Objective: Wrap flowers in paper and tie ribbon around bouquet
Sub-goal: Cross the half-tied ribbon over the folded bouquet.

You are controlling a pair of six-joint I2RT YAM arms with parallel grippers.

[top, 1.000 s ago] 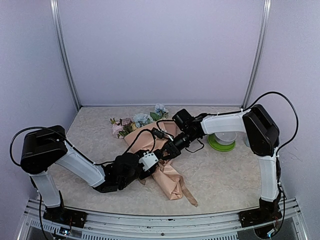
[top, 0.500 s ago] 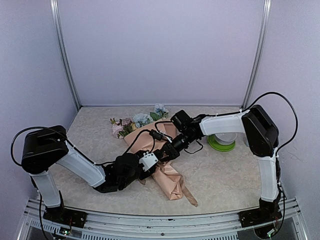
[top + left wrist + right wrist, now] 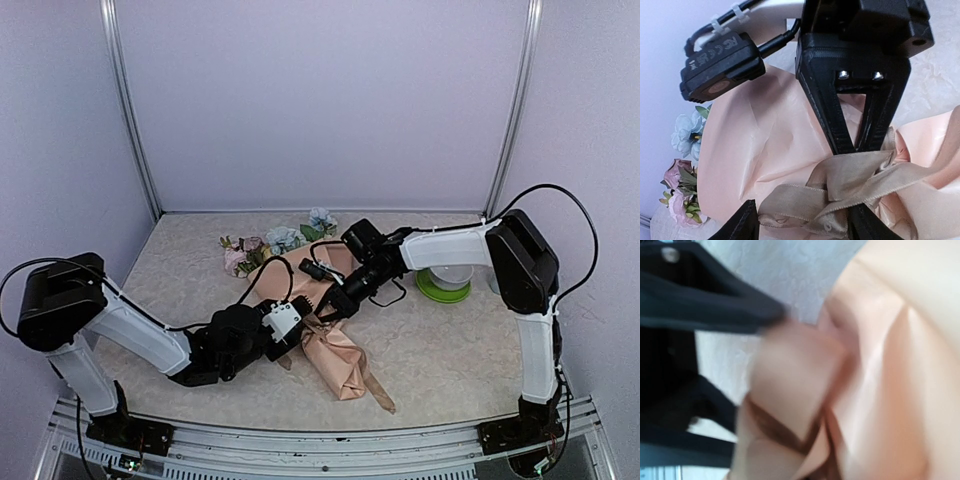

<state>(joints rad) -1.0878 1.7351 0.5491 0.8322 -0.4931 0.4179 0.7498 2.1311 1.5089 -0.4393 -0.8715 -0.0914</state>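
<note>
Tightly pinched together on the ribbon (image 3: 840, 182) with the right gripper (image 3: 855, 150), with black fingertips (image 3: 832, 125) meeting in a narrow V just above the bunched beige loops. Spread apart with the left gripper (image 3: 802, 220), one finger on either side of that same bunch; no telling whether pressing on it or merely flanking it. Wound, by the look of it, around the narrow waist of the bouquet (image 3: 340, 365). Outward from the knot, peach-pink paper (image 3: 765, 135) gathered into a softly creased cone, with pale blue and pink flowers (image 3: 685, 137) peeping past the wide rim. Seen from the right wrist only as a blur of peach and tan. Seen from above as lying on its side near the middle of the marbled table (image 3: 470, 350), blooms toward the back wall, pointed tail toward the near edge. Well apart to the right, a white bowl on a green plate (image 3: 445, 278).

Probably light, soft and slick, as for the ribbon: apt to slide through a weak pinch and to slacken once let go. Best taken on a flat tail close to the knot, not on the puffy loops. Probably thin and easily crumpled, as for the paper, and easily crushed, as for the blooms. Best steadied gently at the waist, never at the rim.
</note>
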